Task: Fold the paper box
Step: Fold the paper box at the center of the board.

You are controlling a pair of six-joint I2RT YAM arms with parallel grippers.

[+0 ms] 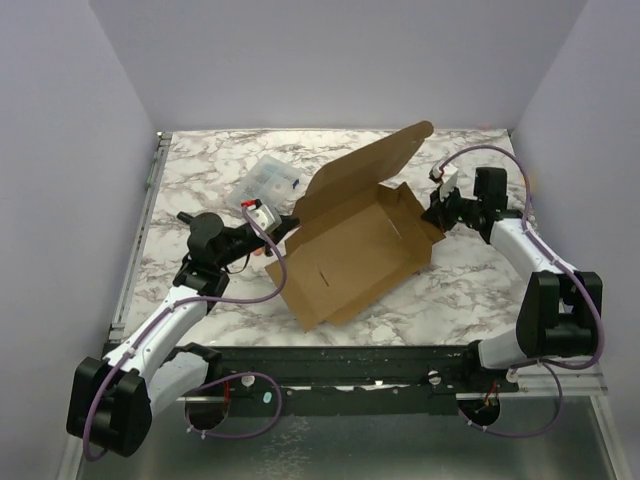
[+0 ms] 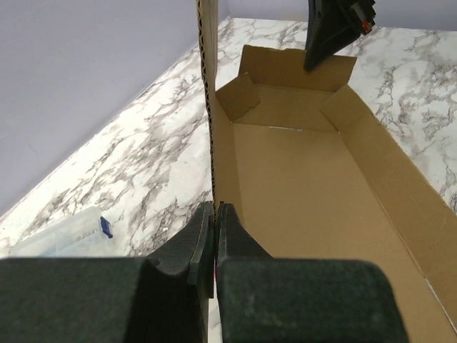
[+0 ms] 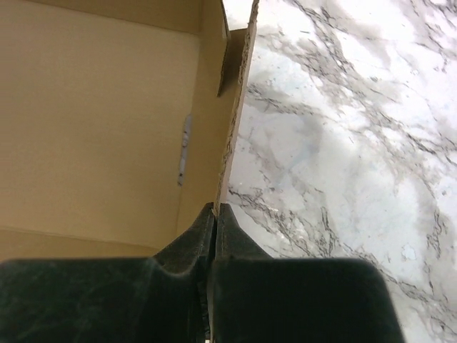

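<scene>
The paper box [image 1: 350, 245] is brown cardboard, half formed, lying askew mid-table with its lid flap raised toward the back right. My left gripper [image 1: 283, 232] is shut on the left edge of the box's raised lid flap; in the left wrist view the flap's edge [image 2: 211, 128] runs up from between the fingertips of this gripper [image 2: 216, 207], and the box floor [image 2: 300, 193] lies to the right. My right gripper [image 1: 437, 212] is shut on the box's right end wall; in the right wrist view the wall edge [image 3: 235, 121] rises from that gripper [image 3: 216, 209], with the box's inside [image 3: 100, 121] to the left.
A small clear plastic compartment case [image 1: 268, 182] lies on the marble table [image 1: 200, 170] behind the left gripper; it also shows in the left wrist view [image 2: 61, 232]. Lavender walls close in the back and sides. A metal rail [image 1: 135, 250] runs along the table's left edge.
</scene>
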